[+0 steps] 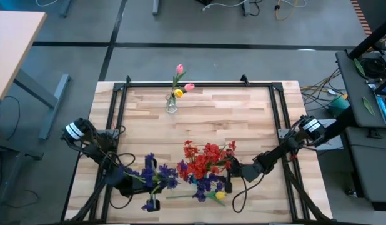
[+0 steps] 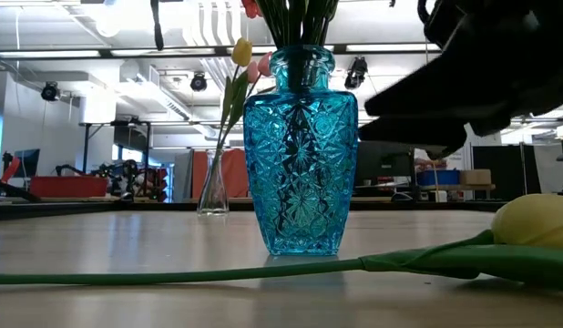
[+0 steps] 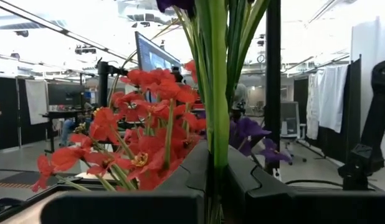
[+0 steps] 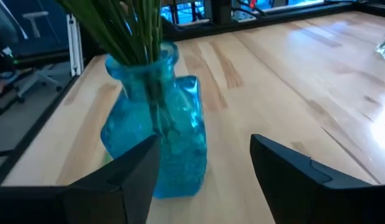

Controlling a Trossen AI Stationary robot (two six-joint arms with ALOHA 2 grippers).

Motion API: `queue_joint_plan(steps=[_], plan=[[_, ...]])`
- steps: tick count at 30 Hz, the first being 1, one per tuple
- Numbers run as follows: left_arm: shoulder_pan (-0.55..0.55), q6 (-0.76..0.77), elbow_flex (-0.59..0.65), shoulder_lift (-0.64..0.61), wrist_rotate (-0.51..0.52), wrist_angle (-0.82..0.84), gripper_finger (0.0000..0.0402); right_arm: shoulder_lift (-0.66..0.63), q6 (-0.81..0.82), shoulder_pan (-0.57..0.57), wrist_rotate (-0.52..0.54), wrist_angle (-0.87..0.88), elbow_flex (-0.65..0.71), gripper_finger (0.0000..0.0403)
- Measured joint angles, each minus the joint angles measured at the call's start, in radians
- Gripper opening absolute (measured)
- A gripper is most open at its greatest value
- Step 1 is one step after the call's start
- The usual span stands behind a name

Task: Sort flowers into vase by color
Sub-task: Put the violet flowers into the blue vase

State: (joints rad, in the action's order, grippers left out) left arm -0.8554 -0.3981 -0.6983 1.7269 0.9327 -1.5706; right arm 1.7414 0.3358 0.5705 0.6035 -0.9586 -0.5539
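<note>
Red cluster (image 1: 204, 160) and purple blooms (image 1: 208, 185): upright in blue cut-glass vase (image 2: 300, 155), near table's front edge. Second purple cluster (image 1: 157, 175): just left of it, stems (image 3: 217, 93) upright. Yellow tulip (image 1: 220, 195): lying flat on table beside blue vase, long stem pointing left. Pink tulips (image 1: 184, 78) plus one yellow (image 1: 178, 93): standing in small clear vase (image 1: 172, 104) at table's far edge.

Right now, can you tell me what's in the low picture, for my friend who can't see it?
A sparkly blue glass vase stands on the wooden table with green stems poking out the top. A yellow tulip lies flat in front of it, and a small clear vase with tulips stands farther back.
</note>
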Motion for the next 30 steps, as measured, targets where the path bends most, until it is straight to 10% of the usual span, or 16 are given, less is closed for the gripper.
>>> queue_joint_plan(steps=[13, 30], plan=[[0.047, 0.040, -0.003, 0.002, 0.000, 0.000, 0.0000, -0.004, -0.137, 0.000, -0.059, 0.012, -0.097, 0.0324], [0.054, 0.046, 0.000, 0.002, -0.001, 0.001, 0.0000, 0.127, -0.174, -0.002, 0.023, 0.019, -0.195, 0.0318]])
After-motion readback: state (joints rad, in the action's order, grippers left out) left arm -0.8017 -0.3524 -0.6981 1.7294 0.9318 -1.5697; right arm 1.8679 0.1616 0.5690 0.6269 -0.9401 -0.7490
